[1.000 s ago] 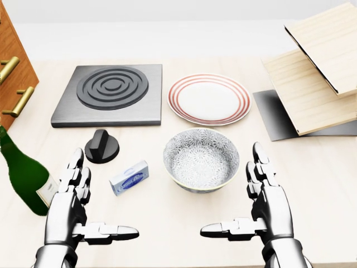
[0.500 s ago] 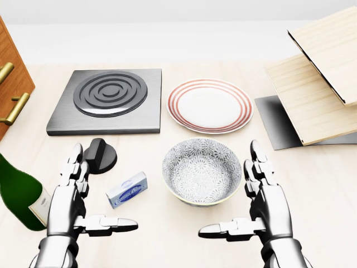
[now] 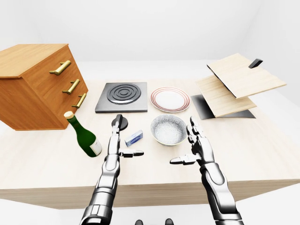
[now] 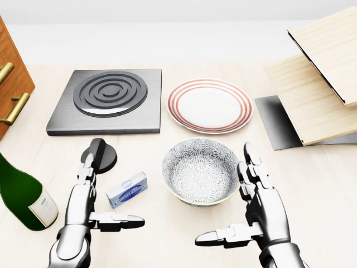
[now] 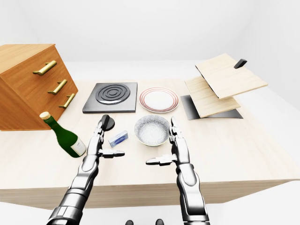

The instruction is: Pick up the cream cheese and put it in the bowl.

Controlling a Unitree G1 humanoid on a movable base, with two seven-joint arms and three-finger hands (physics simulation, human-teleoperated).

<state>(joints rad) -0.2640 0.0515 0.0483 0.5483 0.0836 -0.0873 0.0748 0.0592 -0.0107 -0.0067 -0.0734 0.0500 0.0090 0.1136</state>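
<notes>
Right now my left hand (image 4: 89,209) hovers over the desk (image 4: 312,184) spread wide, fingers straight and thumb sticking out sideways, gripping nothing. At about one o'clock from it, just beside the fingers but apart from them, the cream cheese (image 4: 127,190) lies flat on the desk, a small blue-and-white box. At twelve o'clock from that hand stands a black knob (image 4: 99,154). My right hand (image 4: 254,209) is likewise released, thumb pointing toward the left one, empty. At eleven o'clock from it, near its fingertips, sits the patterned bowl (image 4: 201,171), with the cream cheese at the bowl's nine o'clock, near but not touching. Beyond the bowl at twelve o'clock is a red-ringed plate (image 4: 210,105), and left of the plate a dark hob plate (image 4: 109,101). A green wine bottle (image 4: 21,192) stands at nine o'clock from my left hand, below the wooden drawer unit (image 3: 40,86).
</notes>
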